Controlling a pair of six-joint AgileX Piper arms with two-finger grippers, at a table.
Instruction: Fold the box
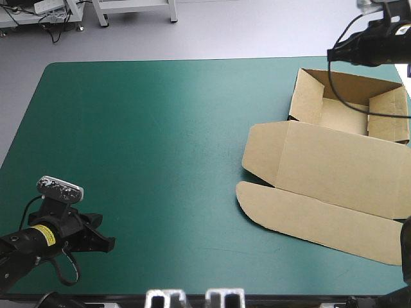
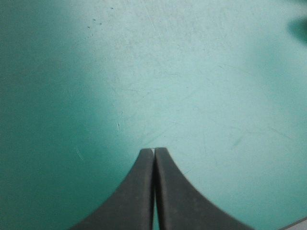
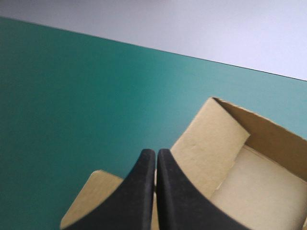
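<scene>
Left wrist view: we log left gripper [image 2: 154, 150] closed, empty, over the teal-green cover [image 2: 201, 72]. We find right gripper [image 3: 156, 151] closed too, above the brown box [image 3: 211, 139].

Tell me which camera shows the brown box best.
The high view: the box is almost whole, an open tray at the far right, its lid flat toward the near edge. The right wrist view catches only a tray corner beyond the right pincer. The left wrist view shows only teal-green cover.

Left gripper [image 2: 154, 151] fingers pressed together; bare teal-green cover [image 2: 192, 86] beneath it.
</scene>
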